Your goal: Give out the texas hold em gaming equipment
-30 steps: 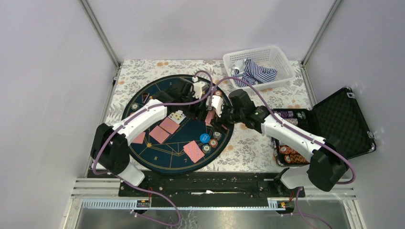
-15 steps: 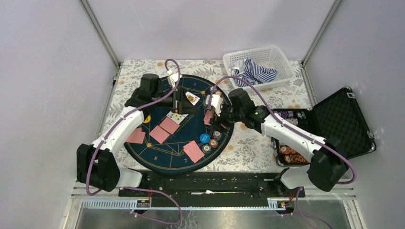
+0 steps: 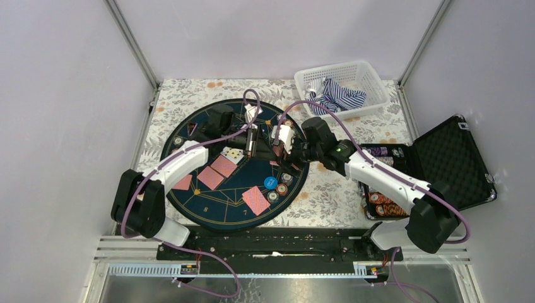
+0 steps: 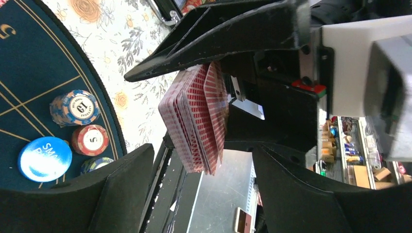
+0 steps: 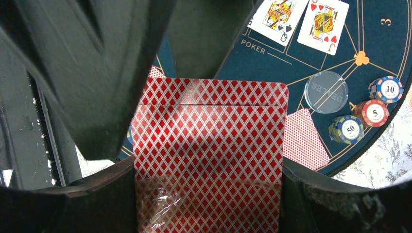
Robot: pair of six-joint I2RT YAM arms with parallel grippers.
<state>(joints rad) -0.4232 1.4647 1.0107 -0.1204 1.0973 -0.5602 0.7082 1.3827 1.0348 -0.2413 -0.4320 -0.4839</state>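
My right gripper is shut on a deck of red-backed cards and holds it upright over the right side of the navy mat. My left gripper is open, its fingers wide apart, with the deck's near end between the tips and no visible contact. A few face-up cards and several face-down cards lie on the mat. A blue disc, a clear dealer disc and a few chips sit near the mat's right edge.
A white basket with striped cloth stands at the back right. An open black case holding chip stacks lies right of the mat. Frame posts stand at both far corners.
Half a second ago my left gripper was over the mat's far side with a face-up card. It has swung back right to the deck, and that card no longer shows in it. The right arm held still.
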